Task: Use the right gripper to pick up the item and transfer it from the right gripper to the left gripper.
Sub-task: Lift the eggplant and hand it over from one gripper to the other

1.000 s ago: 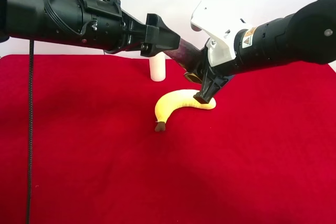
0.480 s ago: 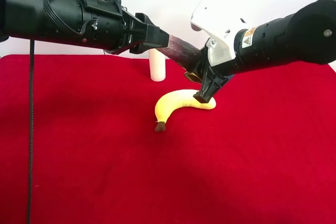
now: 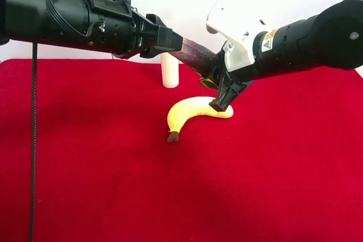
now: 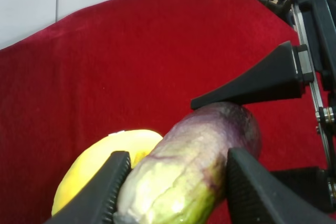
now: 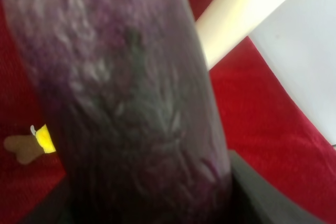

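**Eggplant (image 3: 195,56) hanging in mid-air, a claw on each end**

The eggplant is riding above the red desk (image 3: 85,168), slanting between the two arms and touching nothing below it. The right claw (image 3: 212,86), the one with the white housing and the small orange label, is clamping the dark purple end. Its wrist camera is showing almost nothing but mottled purple skin, with a dark finger pad pressing in at the base. The left claw (image 3: 173,41), all black, is coming in from the exterior high view's left and is clenching the opposite end. In its own wrist view, the two black fingers (image 4: 107,187) are squeezing the pale, greenish end from both sides, with no gap showing. So both claws are gripping the eggplant at once, one at each tip.

Beneath the eggplant, a yellow banana (image 3: 195,111) is lying curved on the desk, its brown stem pointing toward the camera. One dark finger of the right claw is hanging just over the banana's far end. Whether they are touching, I cannot tell. A white pillar candle (image 3: 170,72) is standing upright behind the handoff, near the desk's far edge.
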